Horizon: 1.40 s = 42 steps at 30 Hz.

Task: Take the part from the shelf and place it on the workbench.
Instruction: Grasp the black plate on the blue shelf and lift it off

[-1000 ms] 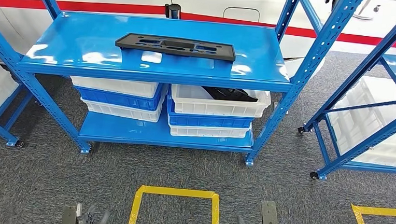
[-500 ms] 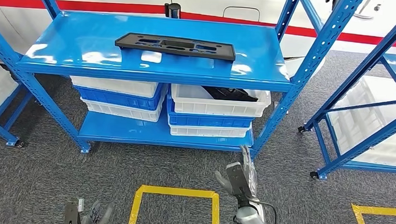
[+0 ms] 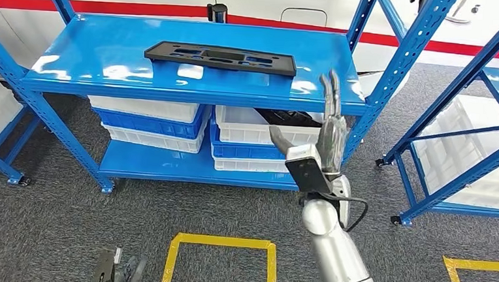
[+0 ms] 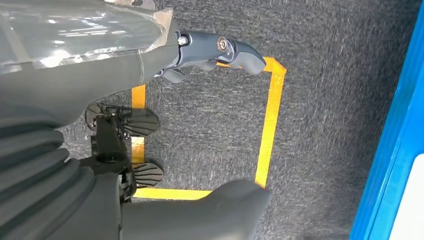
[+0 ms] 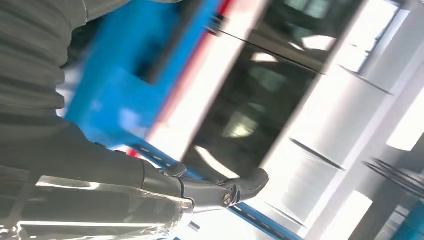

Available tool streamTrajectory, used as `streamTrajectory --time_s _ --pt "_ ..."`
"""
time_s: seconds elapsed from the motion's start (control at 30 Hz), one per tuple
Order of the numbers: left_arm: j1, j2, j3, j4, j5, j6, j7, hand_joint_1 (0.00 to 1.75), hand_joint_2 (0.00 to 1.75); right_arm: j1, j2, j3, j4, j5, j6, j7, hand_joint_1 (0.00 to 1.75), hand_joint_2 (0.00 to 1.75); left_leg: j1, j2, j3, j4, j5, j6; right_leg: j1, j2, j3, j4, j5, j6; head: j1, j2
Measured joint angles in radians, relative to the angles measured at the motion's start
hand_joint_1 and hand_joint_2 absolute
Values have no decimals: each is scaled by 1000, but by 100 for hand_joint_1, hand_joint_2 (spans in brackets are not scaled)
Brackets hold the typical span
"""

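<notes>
Black part point(image 3: 220, 57) is lying untouched near the middle of the blue shelf point(image 3: 107, 73). Right hand point(image 3: 319, 142) is reaching up, fingers spread, holding nothing; left hand point(image 4: 210, 55) is hanging empty. Grasp and transfer to workbench not yet begun.

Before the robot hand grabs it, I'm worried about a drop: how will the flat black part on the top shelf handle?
The black part looks like a rigid moulded panel, so probably stiff. Its cutouts suggest it is fairly light. Long and flat on the glossy shelf, it may slide if pushed and tilt if gripped at one end.
</notes>
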<state>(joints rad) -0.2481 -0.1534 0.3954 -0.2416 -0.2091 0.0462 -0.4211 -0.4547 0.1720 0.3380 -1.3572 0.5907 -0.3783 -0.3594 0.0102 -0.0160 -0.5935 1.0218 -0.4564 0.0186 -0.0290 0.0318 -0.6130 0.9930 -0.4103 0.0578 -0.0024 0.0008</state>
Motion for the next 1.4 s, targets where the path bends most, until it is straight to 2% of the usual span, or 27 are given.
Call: streamTrajectory --time_s 0.1,0.23,0.37,0.5,0.83,1.13,1.4 --pt "0 -3 -4 2 -5 1 1 0 0 -51 -2 19 -53 3 26 43 0 175 0 0 0 0 0 0 0 0 0 1 1 -1 0 0" --pt "-1 -7 -7 4 -20 18 1 0 0 -203 8 49 -43 12 102 158 0 175 0 3 -1 0 1 -1 0 1 -2 2 2 -3 0 0" --pt "-2 -7 -6 4 -28 32 -2 0 0 -338 63 83 58 -11 195 214 0 175 0 2 -1 0 2 -2 0 1 -2 3 2 -3 0 0" --pt "-3 -5 -4 4 -31 37 -2 0 0 -410 116 106 164 -29 210 223 0 175 0 0 -1 0 3 -3 0 1 -3 4 2 -3 0 0" --pt "0 7 36 5 11 74 19 0 0 -464 150 117 282 -71 230 225 0 175 0 -1 -2 0 3 -3 0 1 -4 4 2 -3 0 0" --pt "24 24 109 7 50 139 69 0 0 -478 137 88 349 -107 228 204 0 175 0 0 -2 0 3 -3 0 1 -4 5 2 -3 0 0" --pt "44 28 156 8 71 150 70 0 0 -492 125 67 382 -127 228 189 0 175 0 0 -3 0 3 -3 0 1 -5 5 2 -3 0 0"
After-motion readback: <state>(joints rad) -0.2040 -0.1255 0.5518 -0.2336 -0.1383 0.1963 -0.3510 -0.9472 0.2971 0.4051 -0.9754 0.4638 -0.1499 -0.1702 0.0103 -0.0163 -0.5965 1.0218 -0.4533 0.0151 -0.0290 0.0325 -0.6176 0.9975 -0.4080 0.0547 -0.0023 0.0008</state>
